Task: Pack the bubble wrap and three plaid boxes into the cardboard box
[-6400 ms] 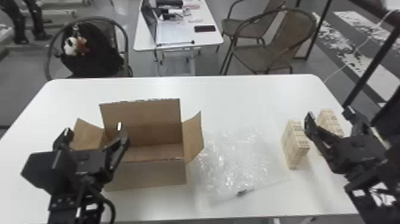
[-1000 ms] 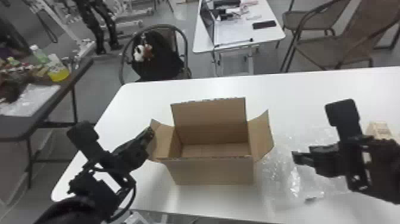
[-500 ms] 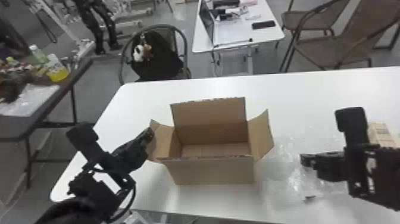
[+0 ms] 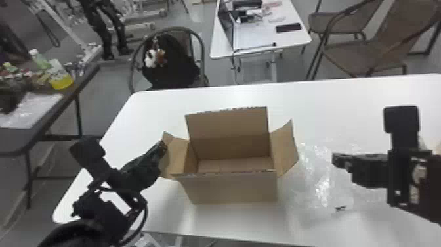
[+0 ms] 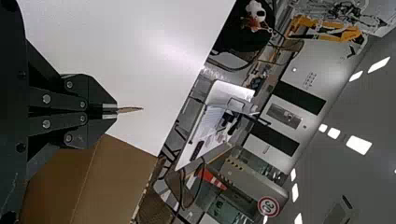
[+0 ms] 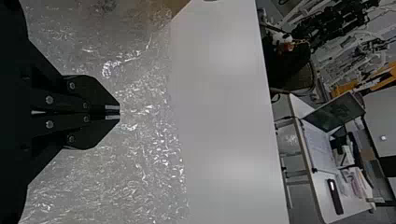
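White counter (image 4: pixel 328 98), largest element, carrying the task's things; open cardboard box (image 4: pixel 233 190) upright upon it, flaps raised or spread, bottom panel bare; packing therefore appears to be at its start, with the bubble wrap and all three plaid boxes judged left to load. Bubble wrap (image 4: pixel 318 187), on the counter beside the box's right flap (image 4: pixel 285 149); a tan patch beyond the right arm is probably a plaid box (image 4: pixel 434 139), largely hidden; the number there cannot be told.

Right gripper (image 6: pixel 119 112), above the bubble wrap, fingers narrow, tips almost meeting; contact with the film cannot be told. Left gripper (image 5: pixel 116 110), at the box's left side, fingers closed on the left flap (image 4: pixel 177 157), which appears edge-on between the tips.

Room for moving: a broad white stretch lies behind the box; the near edge is close in front; lifting the left gripper without releasing the flap could tug the box.
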You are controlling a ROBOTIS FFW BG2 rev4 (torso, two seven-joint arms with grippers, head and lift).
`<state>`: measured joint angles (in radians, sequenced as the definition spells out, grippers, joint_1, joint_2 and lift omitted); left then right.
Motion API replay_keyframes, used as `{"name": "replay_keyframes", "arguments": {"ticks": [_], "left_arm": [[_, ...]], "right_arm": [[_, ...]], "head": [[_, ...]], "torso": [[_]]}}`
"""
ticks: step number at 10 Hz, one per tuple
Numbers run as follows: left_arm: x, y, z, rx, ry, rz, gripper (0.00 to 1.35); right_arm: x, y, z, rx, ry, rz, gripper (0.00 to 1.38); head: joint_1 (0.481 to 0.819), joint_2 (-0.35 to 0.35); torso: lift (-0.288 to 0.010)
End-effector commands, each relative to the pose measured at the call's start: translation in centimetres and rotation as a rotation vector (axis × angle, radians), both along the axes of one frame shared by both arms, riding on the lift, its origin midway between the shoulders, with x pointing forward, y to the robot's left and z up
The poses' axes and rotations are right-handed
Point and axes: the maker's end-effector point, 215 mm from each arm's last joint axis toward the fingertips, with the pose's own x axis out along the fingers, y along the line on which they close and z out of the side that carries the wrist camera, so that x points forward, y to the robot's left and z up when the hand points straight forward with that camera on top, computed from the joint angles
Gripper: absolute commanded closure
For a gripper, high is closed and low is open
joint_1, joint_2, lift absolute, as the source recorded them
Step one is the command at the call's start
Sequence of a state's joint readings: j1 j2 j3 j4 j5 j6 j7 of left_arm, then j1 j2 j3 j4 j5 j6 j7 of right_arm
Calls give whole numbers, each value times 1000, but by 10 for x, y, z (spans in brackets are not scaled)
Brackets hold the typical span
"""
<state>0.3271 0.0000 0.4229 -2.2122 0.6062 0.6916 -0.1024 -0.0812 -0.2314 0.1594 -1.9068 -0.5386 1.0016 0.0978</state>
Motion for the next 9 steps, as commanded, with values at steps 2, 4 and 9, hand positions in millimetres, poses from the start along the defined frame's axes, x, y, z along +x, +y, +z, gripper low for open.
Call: {"name": "replay_keyframes", "arguments": {"ticks": [2,4,9], "left_arm": [[0,-1,-1,-1,1,2,1220],[1,-2,0,0,-2,5,1220],[6,-15,-1,-11,2,6,1220]], "right_arm": [[18,-20,72,20,-88,-23,1291],[33,-29,128,63,-175,-45,1291],[56,2,209,244,-286,2,1291]], "head": [[695,253],[695,232],[664,219]], "torso": [[-148],[-148],[-148]]}}
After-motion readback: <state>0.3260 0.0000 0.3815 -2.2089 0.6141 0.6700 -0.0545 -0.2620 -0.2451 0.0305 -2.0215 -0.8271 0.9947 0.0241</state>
